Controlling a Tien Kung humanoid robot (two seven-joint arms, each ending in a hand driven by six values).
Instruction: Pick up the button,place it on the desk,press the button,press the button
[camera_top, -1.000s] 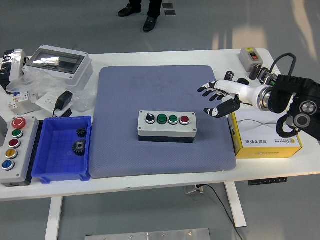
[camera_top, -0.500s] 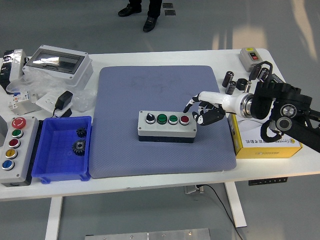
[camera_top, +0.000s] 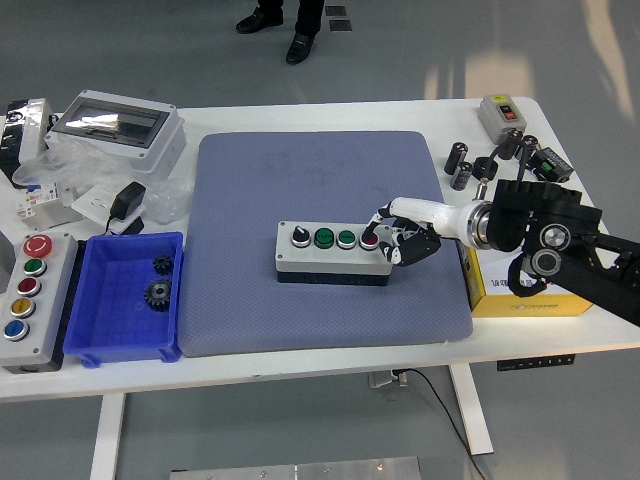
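A grey button box (camera_top: 333, 251) lies flat on the blue-grey mat (camera_top: 320, 180), near its middle. On top it has a black selector knob, two green buttons and a red button (camera_top: 370, 239) at its right end. My right hand (camera_top: 392, 238) reaches in from the right at the box's right end. Its black index finger (camera_top: 384, 213) points left and down with the tip on or just at the red button. The other fingers are curled under. It holds nothing. My left arm is out of view.
A blue bin (camera_top: 100, 340) with two gears stands left of the mat, beside a larger grey button box (camera_top: 28, 300). A yellow carton (camera_top: 500, 290) lies under my right forearm. Small black cylinders (camera_top: 460, 165) and a grey switch (camera_top: 500, 112) sit at the back right. A clear-lid enclosure (camera_top: 115, 125) is back left.
My right hand has moved left from above the yellow carton to the box's right end. Its spread fingers have curled, and the index fingertip has come down to the red button.
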